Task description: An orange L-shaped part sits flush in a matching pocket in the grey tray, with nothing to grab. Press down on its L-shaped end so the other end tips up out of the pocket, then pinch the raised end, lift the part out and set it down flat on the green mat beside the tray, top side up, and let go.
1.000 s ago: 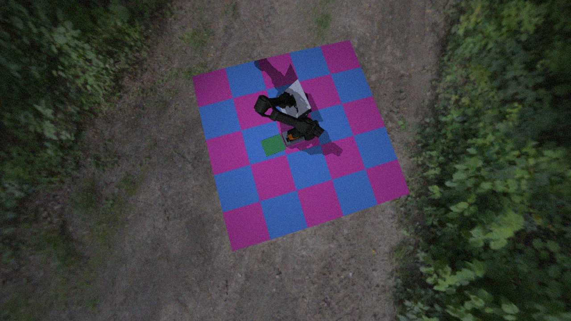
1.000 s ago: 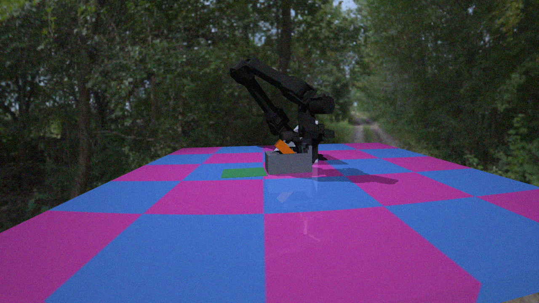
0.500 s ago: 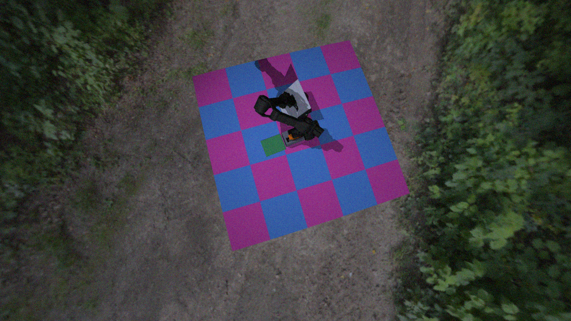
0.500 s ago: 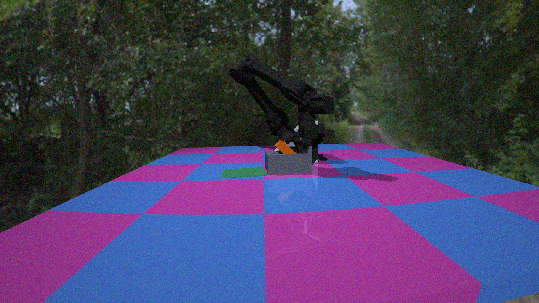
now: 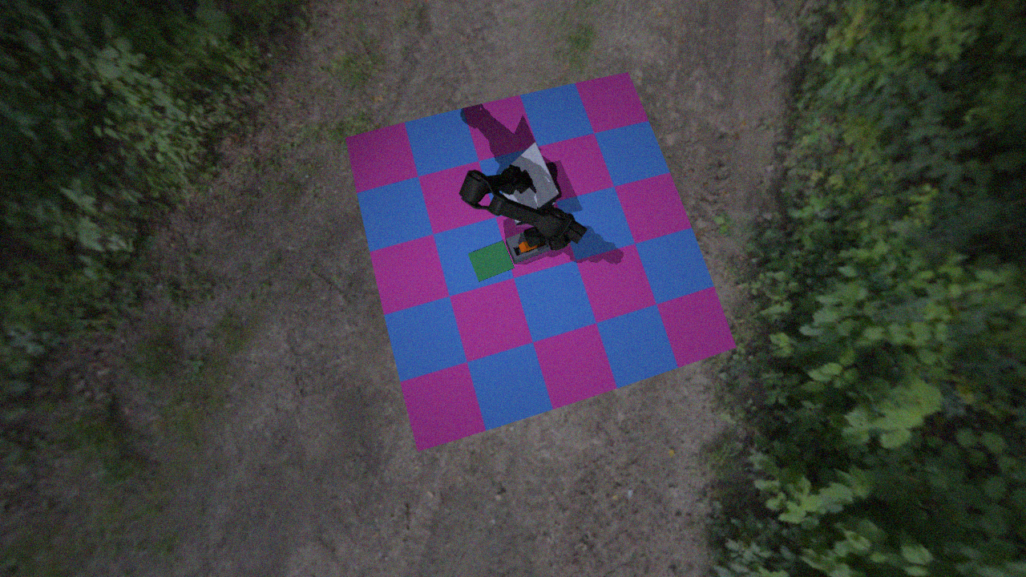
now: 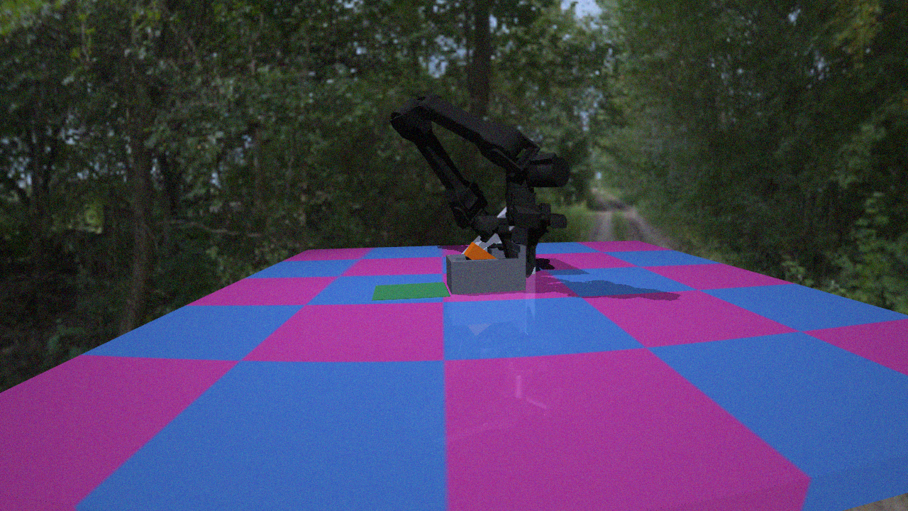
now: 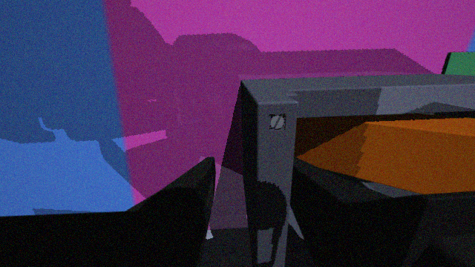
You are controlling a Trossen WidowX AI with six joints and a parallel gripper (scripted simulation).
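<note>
The orange part [image 5: 527, 247] [image 6: 477, 251] [image 7: 408, 156] is steeply tilted in the grey tray [image 6: 485, 276] [image 7: 270, 148]. Its end nearer the mat stands above the rim, and its L-shaped end is low in the pocket, mostly hidden by a finger. My gripper [image 6: 515, 254] [image 7: 246, 162] is partly open and low at the tray's end away from the mat. One finger reaches into the pocket over the low end. The other is outside the tray, with the end wall between them. The part is not between the fingers. The green mat [image 5: 491, 260] [image 6: 409, 292] [image 7: 462, 64] lies beside the tray.
The black arm hangs over the tray and hides part of it in the overhead view. A pale grey panel [image 5: 545, 187] stands behind the tray by the arm's base. The checkered table top [image 5: 491, 316] [image 6: 342, 407] is blue and magenta.
</note>
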